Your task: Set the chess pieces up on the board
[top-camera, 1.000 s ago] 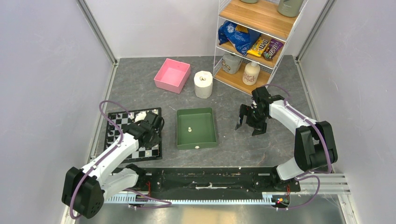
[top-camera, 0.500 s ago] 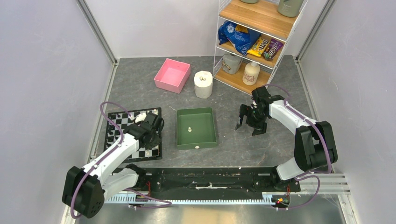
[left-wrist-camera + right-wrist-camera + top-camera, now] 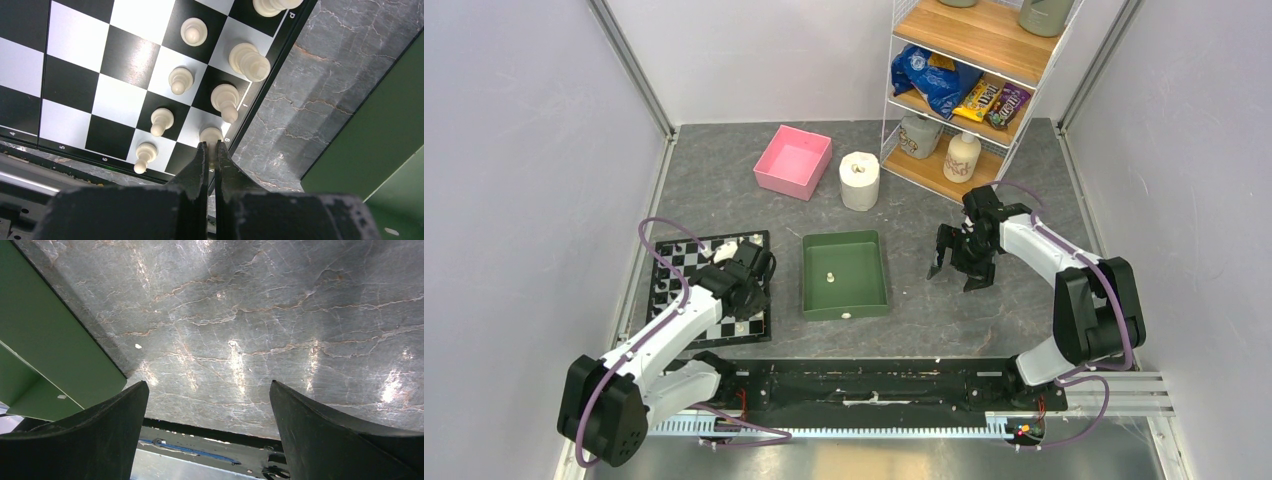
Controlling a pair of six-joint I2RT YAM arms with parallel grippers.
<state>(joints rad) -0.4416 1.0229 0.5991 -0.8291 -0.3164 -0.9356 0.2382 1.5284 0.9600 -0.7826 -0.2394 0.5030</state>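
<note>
My left gripper (image 3: pixel 212 150) was clamped shut on a chess piece (image 3: pixel 211 134), pinched upright at the fingertips. It stood at the edge square low in the centre of the wrist view, ending the outer line of pieces on the board (image 3: pixel 70 75). I couldn't tell whether it touched. The square lay straight below, so I judged release came next. My right gripper (image 3: pixel 207 385) hung open over the table (image 3: pixel 250 315) beside the green tray (image 3: pixel 50 340).

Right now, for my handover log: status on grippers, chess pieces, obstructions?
Left gripper shut on cream-white chess piece at edge of checkered black-and-white board. Right gripper open over grey marbled table. One piece waits in green rectangular tray. Nothing blocking.
</note>
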